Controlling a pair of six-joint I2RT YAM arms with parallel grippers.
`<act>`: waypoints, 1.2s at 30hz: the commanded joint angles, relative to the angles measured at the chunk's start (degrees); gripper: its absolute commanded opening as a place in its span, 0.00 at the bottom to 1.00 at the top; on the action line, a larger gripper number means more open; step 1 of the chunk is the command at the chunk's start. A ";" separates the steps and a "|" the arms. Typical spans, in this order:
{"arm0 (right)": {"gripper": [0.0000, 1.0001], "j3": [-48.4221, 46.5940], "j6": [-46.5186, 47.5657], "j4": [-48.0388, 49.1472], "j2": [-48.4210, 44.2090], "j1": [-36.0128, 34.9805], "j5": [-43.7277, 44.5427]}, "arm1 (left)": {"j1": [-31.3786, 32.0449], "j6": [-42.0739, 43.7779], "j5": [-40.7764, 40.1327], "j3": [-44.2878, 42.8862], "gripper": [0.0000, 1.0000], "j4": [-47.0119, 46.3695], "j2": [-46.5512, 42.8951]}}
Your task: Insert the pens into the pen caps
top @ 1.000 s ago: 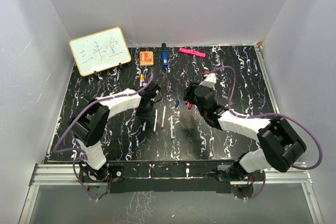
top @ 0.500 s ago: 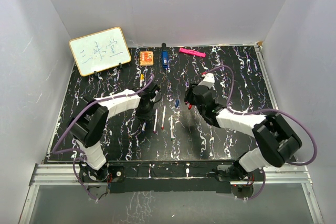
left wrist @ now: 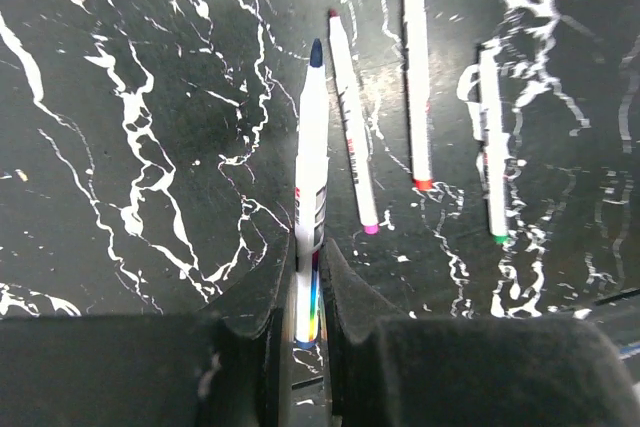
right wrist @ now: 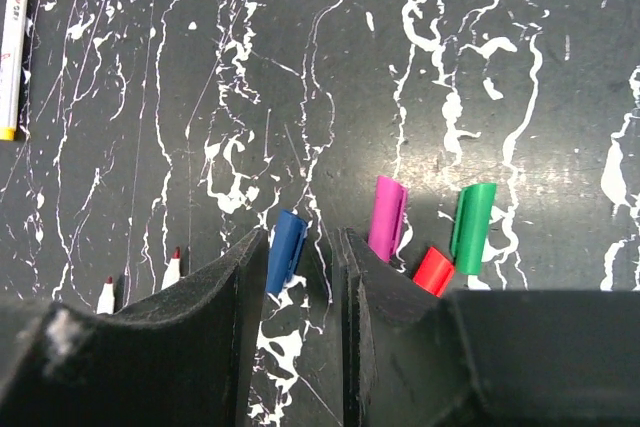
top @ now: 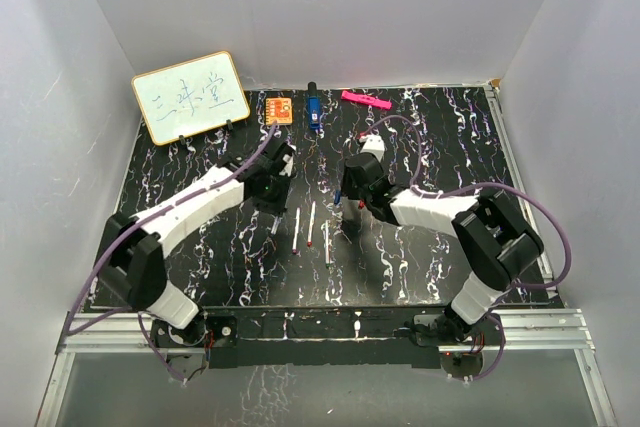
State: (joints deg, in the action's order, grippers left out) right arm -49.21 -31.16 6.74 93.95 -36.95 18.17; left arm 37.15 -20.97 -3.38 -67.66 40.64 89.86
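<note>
Bright, even light from above fills the overhead view; the white walls (top: 60, 97) look washed out and shadows on the black table (top: 470, 137) are faint. Both wrist views show a pale sheen on the table. In the left one the dark fingers (left wrist: 240, 347) are blurred, the pen (left wrist: 311, 147) between them crisp.

The left arm (top: 190, 209) and right arm (top: 430, 212) each have white link shells between bulky black joint housings, a purple cable (top: 553, 237) looping alongside, and a black base (top: 205, 330), while the left gripper (left wrist: 305, 247) and right gripper (right wrist: 300, 242) have matte black, wedge-shaped fingers (right wrist: 215, 317).
</note>
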 commanded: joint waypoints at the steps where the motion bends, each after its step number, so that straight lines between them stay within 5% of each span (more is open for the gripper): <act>1: 0.30 -5.13 -0.33 -2.58 2.28 -1.46 0.01 | -0.08 0.61 1.09 -2.92 0.00 3.66 -5.78; 18: 0.30 -13.55 -2.15 -13.07 10.28 -4.36 5.98 | -0.67 0.96 -0.83 3.30 0.00 -1.92 -18.31; 36: 0.29 -18.17 -4.39 -20.01 15.30 -5.96 8.19 | -0.76 0.32 -0.22 6.22 0.00 -3.83 -19.72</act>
State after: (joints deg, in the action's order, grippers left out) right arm -65.10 -34.61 -12.16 108.31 -42.39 24.88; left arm 36.82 -20.58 -3.81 -61.80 37.30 72.29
